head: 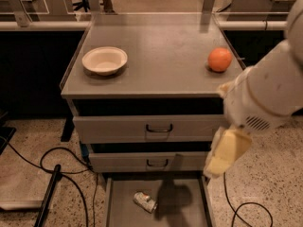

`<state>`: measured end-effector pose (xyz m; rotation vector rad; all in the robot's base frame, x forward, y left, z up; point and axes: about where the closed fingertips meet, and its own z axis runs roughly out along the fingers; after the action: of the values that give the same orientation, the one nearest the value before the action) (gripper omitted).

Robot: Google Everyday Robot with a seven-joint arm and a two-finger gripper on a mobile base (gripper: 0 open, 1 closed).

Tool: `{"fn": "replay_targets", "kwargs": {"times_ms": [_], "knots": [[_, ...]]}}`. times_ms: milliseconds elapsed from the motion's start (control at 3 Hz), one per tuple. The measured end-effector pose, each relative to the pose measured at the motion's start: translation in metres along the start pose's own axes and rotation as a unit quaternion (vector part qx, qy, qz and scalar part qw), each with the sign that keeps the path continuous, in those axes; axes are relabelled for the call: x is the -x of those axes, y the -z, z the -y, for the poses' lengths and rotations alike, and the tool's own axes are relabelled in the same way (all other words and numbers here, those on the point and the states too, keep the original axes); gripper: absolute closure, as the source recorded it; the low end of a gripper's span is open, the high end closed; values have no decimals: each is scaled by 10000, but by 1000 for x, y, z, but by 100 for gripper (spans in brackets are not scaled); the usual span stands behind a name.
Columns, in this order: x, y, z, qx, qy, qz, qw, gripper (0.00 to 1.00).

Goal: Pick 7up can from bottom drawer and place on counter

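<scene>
The 7up can (145, 201), silvery with a green and red mark, lies on its side on the flat grey floor of the open bottom drawer (123, 207), left of centre. My white arm comes in from the right. Its pale yellow gripper end (223, 156) hangs in front of the cabinet's right side, level with the middle drawer, above and to the right of the can and apart from it. It casts a dark shadow on the drawer floor just right of the can. The counter (161, 56) is the cabinet's flat grey top.
A white bowl (104, 60) sits at the counter's left and an orange (220, 59) at its right. Two shut drawers with dark handles (158, 127) are above the open one. Black cables (61, 169) lie on the floor at the left.
</scene>
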<state>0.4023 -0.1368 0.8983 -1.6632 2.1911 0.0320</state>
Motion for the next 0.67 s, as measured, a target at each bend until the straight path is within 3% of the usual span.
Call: {"fn": "replay_targets", "kwargs": {"times_ms": [333, 667], "knots": [[-15, -76, -52, 906, -247, 20, 9956, 0], [-24, -86, -64, 1052, -266, -73, 9941, 0]]}}
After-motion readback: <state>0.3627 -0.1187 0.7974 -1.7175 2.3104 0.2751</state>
